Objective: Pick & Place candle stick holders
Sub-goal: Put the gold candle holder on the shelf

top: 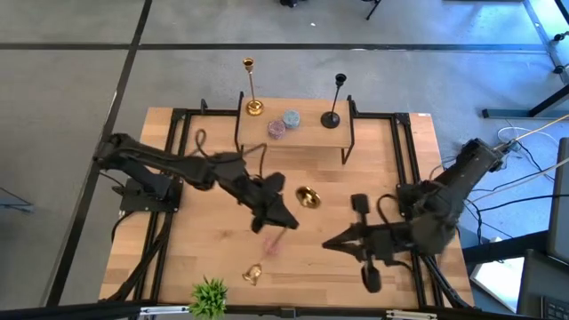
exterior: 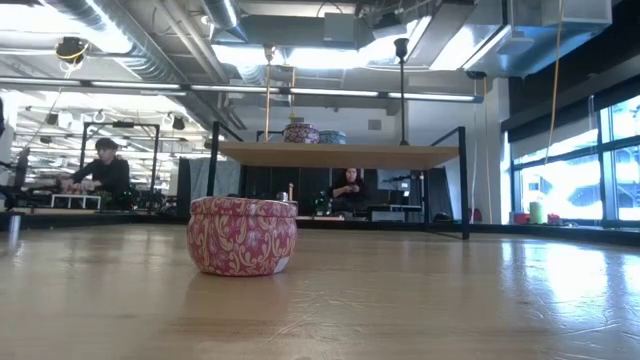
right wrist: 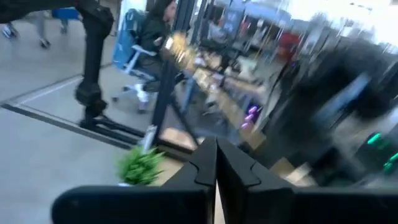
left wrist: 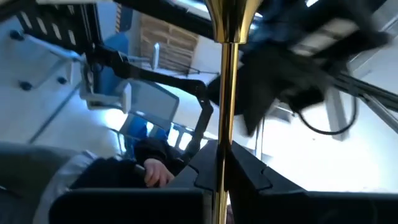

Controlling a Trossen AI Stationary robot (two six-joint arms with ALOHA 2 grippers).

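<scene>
A gold candle stick holder and a black one stand upright on their round bases on a small wooden shelf at the table's far side. They also show in the low view, gold and black. My left gripper is at mid-table, shut on a second gold holder, whose round base shows just right of the gripper. My right gripper is shut and empty, high over the table's near right part, pointing left. My left gripper pinches the gold holder's thin stem between its two fingers. The stem runs on from between the fingertips to the flared base. The holder is lifted clear of the table. The stem's other end, with its gold cup, shows toward the near edge.
Two small tins sit on the shelf between the standing holders. A pink patterned tin stands on the table near my left gripper. A green plant sits at the near edge. People sit beyond the table.
</scene>
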